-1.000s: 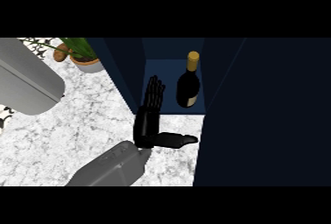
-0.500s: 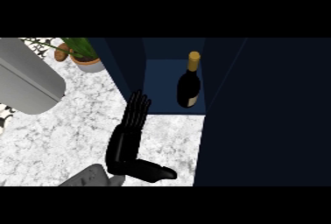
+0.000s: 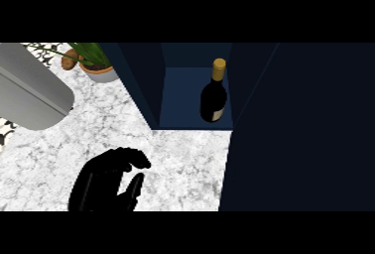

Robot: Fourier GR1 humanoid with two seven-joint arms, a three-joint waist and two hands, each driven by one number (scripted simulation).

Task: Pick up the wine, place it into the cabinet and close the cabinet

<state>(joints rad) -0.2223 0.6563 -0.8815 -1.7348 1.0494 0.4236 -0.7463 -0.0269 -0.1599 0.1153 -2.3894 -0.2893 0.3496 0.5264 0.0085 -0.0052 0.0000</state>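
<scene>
The dark glass wine bottle with a gold top (image 3: 214, 95) stands inside the dark blue cabinet (image 3: 147, 84), upper middle of the frame. Its open door (image 3: 300, 129) fills the right side. A black hand (image 3: 106, 183) sits lower left over the white marble counter (image 3: 183, 163), fingers (image 3: 128, 158) curled, holding nothing. I cannot tell which hand it is. The door lies well to its right.

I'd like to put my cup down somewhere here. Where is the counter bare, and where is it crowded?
Bare marble counter lies in front of the open cabinet, between the hand and the dark door at right. More lies between the potted plant and the cabinet's side. Inside, the wine bottle fills the right; its left floor is free. The grey forearm crowds the upper left.
</scene>
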